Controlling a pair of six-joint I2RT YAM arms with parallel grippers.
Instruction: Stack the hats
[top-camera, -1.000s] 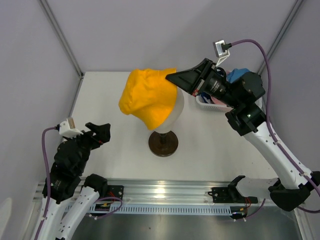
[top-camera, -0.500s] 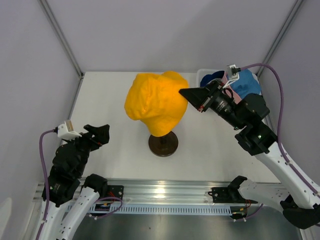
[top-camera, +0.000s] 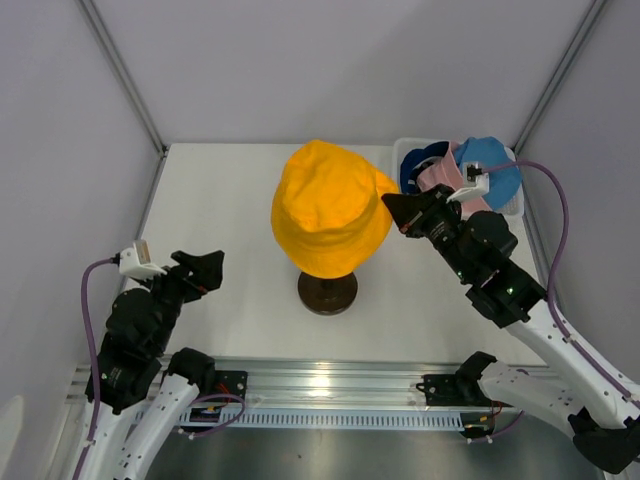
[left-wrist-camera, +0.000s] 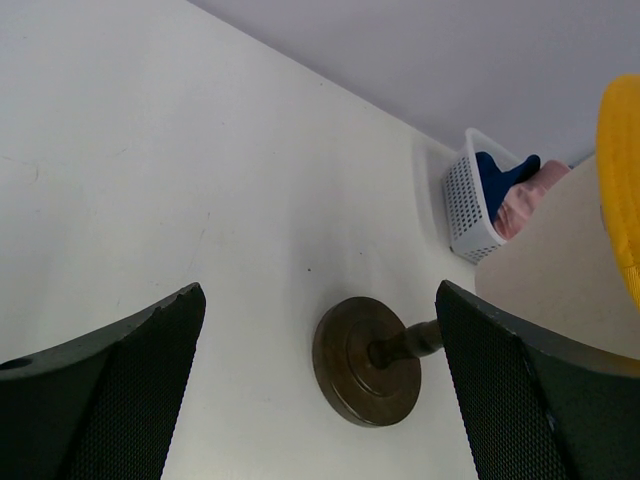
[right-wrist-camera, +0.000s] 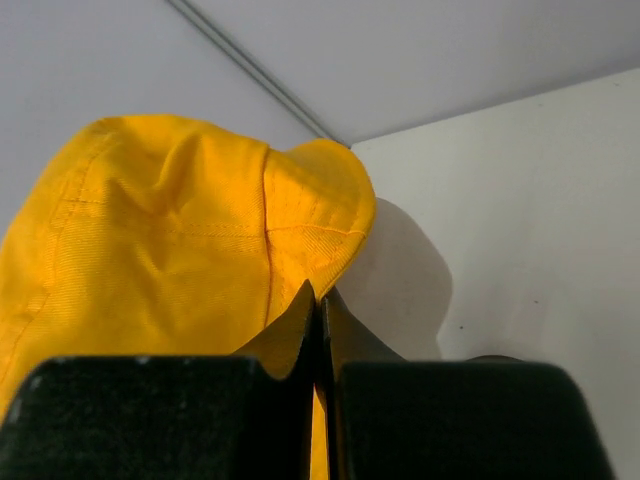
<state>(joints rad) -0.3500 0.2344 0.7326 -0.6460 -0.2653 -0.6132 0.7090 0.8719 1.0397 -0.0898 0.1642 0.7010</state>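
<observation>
Tightly between right gripper (right-wrist-camera: 318, 305) tips, yellow hat (right-wrist-camera: 170, 250) brim.

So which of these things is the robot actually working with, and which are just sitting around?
In the job:
yellow hat, brim pinched by the right gripper
navy hat, pink hat and sky blue hat, all in the white basket

Just there:
cream mannequin head under the yellow hat
its dark base
the white basket itself

The yellow hat (top-camera: 328, 218) now hangs smooth and square over the head (left-wrist-camera: 540, 270), no longer bunched toward the far left. The right gripper (top-camera: 392, 205), pinching its brim, sits lower and nearer, uncovering the basket (top-camera: 400, 150).
</observation>
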